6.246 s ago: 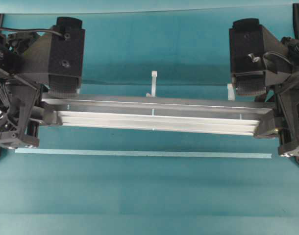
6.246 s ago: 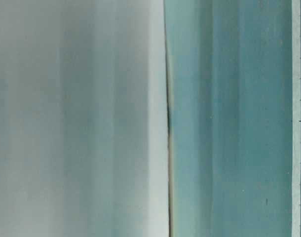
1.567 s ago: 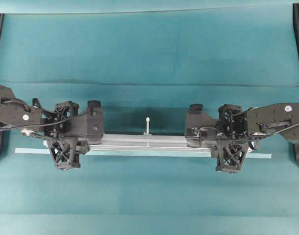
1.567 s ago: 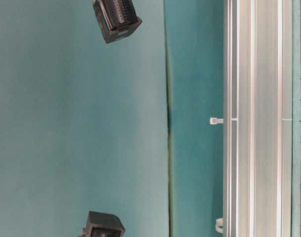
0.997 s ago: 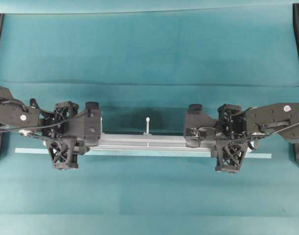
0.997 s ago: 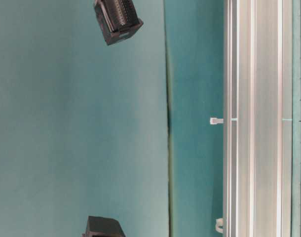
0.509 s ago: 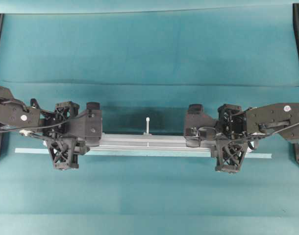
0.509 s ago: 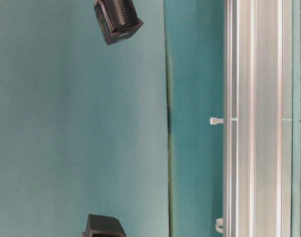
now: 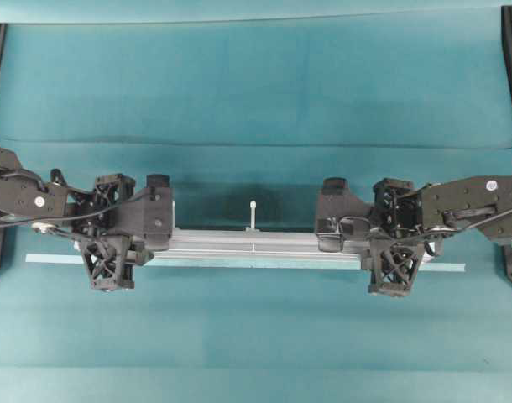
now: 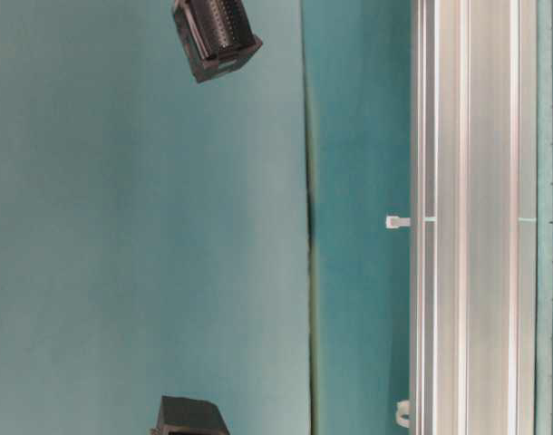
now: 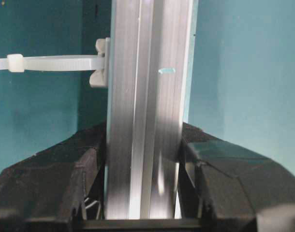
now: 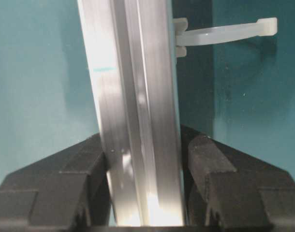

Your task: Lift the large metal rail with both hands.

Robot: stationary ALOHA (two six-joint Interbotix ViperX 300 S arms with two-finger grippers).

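The large metal rail (image 9: 253, 243) lies lengthwise low on the teal cloth, and it also shows in the table-level view (image 10: 467, 217). My left gripper (image 9: 113, 242) straddles its left end and my right gripper (image 9: 396, 243) straddles its right end. In the left wrist view the rail (image 11: 142, 121) runs between the fingers of my left gripper (image 11: 143, 193), with a thin pale sliver beside one finger. In the right wrist view the rail (image 12: 133, 96) passes through my right gripper (image 12: 145, 193), with thin slivers of cloth beside it. Both jaws stand just off the rail.
A thin pale tape strip (image 9: 239, 263) lies on the cloth along the rail's near side. A white peg (image 9: 253, 206) sticks out from the rail's far edge at mid-length. Black arm frames stand at the left and right edges.
About six seconds ago the rail was held high, close to the overhead camera; now it sits low. Over the last second the rail stays put and the left gripper only shifts slightly.
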